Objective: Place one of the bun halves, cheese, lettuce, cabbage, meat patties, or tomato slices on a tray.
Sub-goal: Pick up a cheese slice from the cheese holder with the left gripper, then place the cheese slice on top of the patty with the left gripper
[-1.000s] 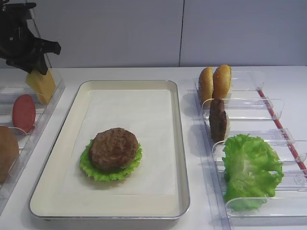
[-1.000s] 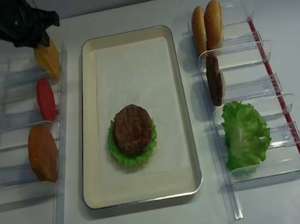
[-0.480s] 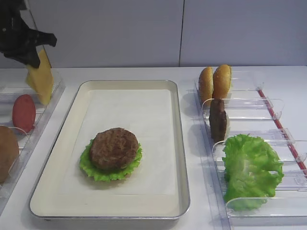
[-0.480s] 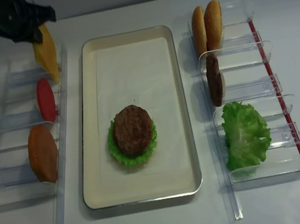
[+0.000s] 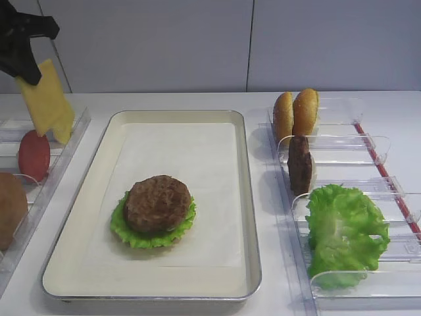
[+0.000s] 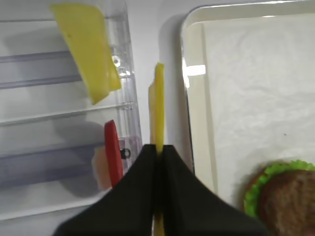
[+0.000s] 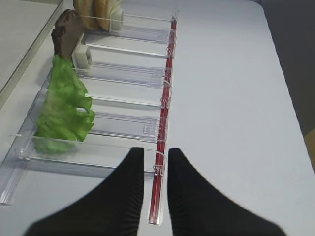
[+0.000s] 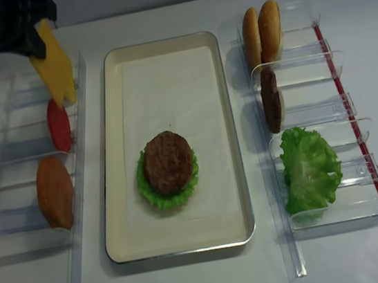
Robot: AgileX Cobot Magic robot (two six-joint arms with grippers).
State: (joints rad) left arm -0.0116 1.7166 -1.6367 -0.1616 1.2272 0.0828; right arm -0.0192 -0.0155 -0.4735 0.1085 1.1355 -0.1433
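My left gripper [image 5: 21, 66] is shut on the top edge of a yellow cheese slice [image 5: 43, 97], which hangs above the left rack, left of the tray. The left wrist view shows this slice edge-on [image 6: 157, 105] between the closed fingertips of that gripper [image 6: 158, 148]. A second cheese slice [image 6: 88, 49] leans in the rack. The cream tray [image 5: 250, 197] holds a meat patty [image 5: 156, 203] lying on lettuce [image 5: 125, 230]. My right gripper [image 7: 155, 157] hovers in front of the right rack, its jaws nearly together with nothing between them.
The clear left rack [image 8: 78, 198] holds a tomato slice [image 8: 58, 125] and a bun half [image 8: 55, 192]. The right rack [image 8: 337, 104] holds two bun halves [image 8: 261, 31], an upright patty [image 8: 270, 101] and lettuce [image 8: 309, 167].
My left gripper has shut on the cheese slice and lifted it up out of the left rack. The right gripper has stayed put.
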